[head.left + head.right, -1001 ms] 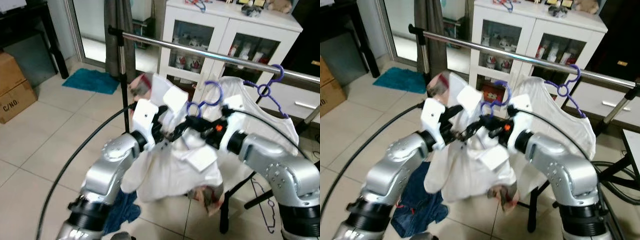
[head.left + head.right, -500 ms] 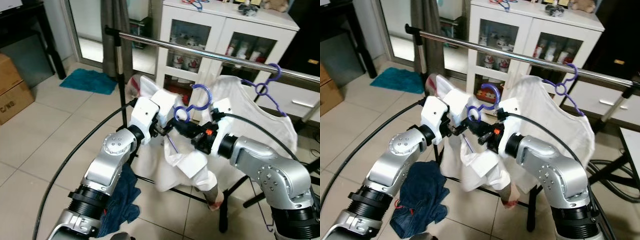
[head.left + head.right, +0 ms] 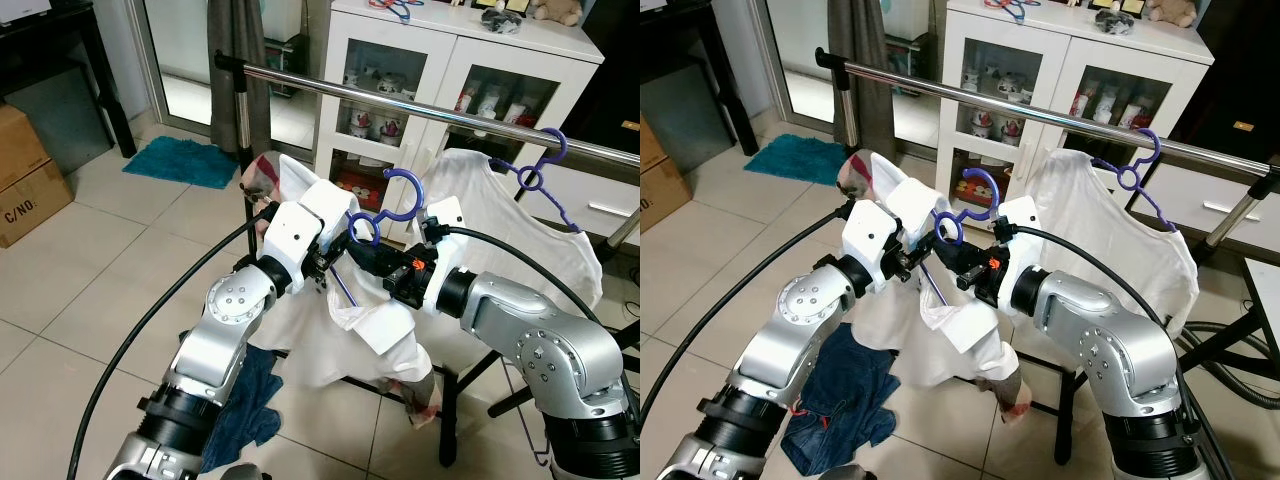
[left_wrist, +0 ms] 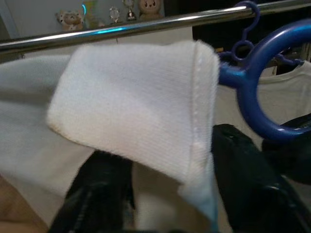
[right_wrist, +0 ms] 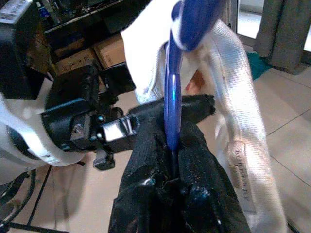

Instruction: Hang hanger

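Hanger (image 3: 392,200) held (ribbed shirt (image 4: 141,111)).

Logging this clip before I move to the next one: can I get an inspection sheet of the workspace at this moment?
Surface: pale tiled floor; metal clothes rail spans the scene.
Job's things: purple plastic hanger carrying a white shirt, its hook below the rail, not yet hung.
Clutter: second purple hanger with a white T-shirt hangs on the rail; dark blue cloth and teal mat on the floor.
Grippers: right gripper shut on the hanger stem; left gripper open at the shirt collar.
Cables: black cable arcs from the left wrist; another from the right wrist.
Surroundings: white glass-door cabinet, cardboard box.
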Motion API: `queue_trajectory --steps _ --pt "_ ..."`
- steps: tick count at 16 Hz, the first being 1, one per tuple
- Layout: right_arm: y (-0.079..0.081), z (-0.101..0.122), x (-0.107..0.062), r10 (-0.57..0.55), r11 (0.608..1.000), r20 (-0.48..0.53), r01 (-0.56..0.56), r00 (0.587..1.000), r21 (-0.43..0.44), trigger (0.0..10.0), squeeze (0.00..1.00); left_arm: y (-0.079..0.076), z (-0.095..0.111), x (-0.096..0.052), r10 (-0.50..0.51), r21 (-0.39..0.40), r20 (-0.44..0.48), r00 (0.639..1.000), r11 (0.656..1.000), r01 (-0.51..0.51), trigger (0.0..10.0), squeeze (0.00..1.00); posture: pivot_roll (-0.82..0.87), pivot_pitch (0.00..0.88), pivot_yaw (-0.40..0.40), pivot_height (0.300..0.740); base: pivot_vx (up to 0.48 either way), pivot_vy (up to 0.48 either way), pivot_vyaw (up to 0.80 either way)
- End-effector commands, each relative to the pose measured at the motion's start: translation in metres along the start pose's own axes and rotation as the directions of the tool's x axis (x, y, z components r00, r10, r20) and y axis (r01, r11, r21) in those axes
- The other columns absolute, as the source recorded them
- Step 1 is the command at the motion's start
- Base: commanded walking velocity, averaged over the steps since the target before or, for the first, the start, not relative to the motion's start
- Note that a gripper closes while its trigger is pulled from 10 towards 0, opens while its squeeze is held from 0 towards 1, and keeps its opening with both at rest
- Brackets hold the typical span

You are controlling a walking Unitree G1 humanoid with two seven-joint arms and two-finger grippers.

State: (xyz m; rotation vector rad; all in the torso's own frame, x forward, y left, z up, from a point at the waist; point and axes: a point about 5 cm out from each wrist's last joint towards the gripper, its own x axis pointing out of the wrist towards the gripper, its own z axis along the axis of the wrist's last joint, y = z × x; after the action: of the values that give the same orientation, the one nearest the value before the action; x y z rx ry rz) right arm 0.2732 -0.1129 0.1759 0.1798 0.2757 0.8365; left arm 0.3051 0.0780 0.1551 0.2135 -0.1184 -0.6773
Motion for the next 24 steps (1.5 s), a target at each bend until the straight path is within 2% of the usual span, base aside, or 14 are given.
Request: queue_trajectory --steps 1,5,8,13,14,16,20,22,24 --pt "0.002 0.003 -0.002 0.001 1.0 0.017 -0.001 1.0 -0.022 10.0 0.0 -0.006 0.004 0.0 -0.021 0.004 0.021 1.0 1.0 0.021 0.0 0.0 0.05 0.0 -0.068 0.74 0.0 0.0 0.0" --pt "-0.002 0.001 -0.002 -0.021 1.0 0.001 0.021 1.0 -0.021 10.0 0.0 -0.004 0.003 -0.007 0.015 -0.003 0.011 1.0 1.0 -0.015 0.0 0.0 0.05 0.0 -0.071 0.74 0.0 0.0 0.0" --pt "-0.001 0.001 -0.002 -0.02 1.0 0.003 0.02 1.0 -0.017 10.0 0.0 0.005 0.002 -0.011 0.07 -0.007 -0.003 0.998 0.998 -0.07 0.0 0.0 0.05 0.0 -0.07 0.74 0.0 0.0 0.0" --pt "-0.002 0.001 -0.002 -0.026 1.0 0.003 0.026 1.0 -0.017 10.0 0.0 0.009 0.006 -0.013 0.082 -0.045 0.019 0.996 0.996 -0.081 0.0 0.0 0.05 0.0 -0.068 0.74 0.0 0.0 0.0" --pt "-0.003 0.0 -0.002 -0.037 0.999 -0.007 0.037 0.999 -0.026 10.0 0.0 0.01 0.011 -0.015 0.089 -0.091 0.06 0.994 0.992 -0.083 0.0 0.0 0.05 0.0 -0.068 0.74 0.0 0.0 0.0" --pt "-0.008 -0.005 -0.002 -0.082 0.996 -0.044 0.081 0.996 -0.032 10.0 0.0 0.01 0.021 -0.017 0.099 -0.122 0.124 0.987 0.989 -0.084 0.0 0.0 0.05 0.0 -0.068 0.74 0.0 0.0 0.0" --pt "-0.022 -0.016 -0.004 -0.193 0.981 -0.117 0.191 0.974 -0.03 10.0 0.0 0.019 0.034 -0.023 0.167 -0.125 0.203 0.965 0.982 -0.143 0.0 0.0 0.05 0.0 -0.069 0.74 0.0 0.0 0.0" --pt "-0.025 -0.014 -0.005 -0.216 0.976 -0.109 0.216 0.97 -0.015 10.0 0.0 0.02 0.034 -0.026 0.17 -0.111 0.205 0.964 0.983 -0.149 0.0 0.0 0.05 0.0 -0.069 0.74 0.0 0.0 0.0" --pt "-0.031 -0.019 -0.007 -0.263 0.965 -0.15 0.262 0.953 -0.023 10.0 0.0 0.02 0.037 -0.028 0.169 -0.102 0.218 0.961 0.983 -0.15 0.0 0.0 0.05 0.0 -0.07 0.74 0.0 0.0 0.0"
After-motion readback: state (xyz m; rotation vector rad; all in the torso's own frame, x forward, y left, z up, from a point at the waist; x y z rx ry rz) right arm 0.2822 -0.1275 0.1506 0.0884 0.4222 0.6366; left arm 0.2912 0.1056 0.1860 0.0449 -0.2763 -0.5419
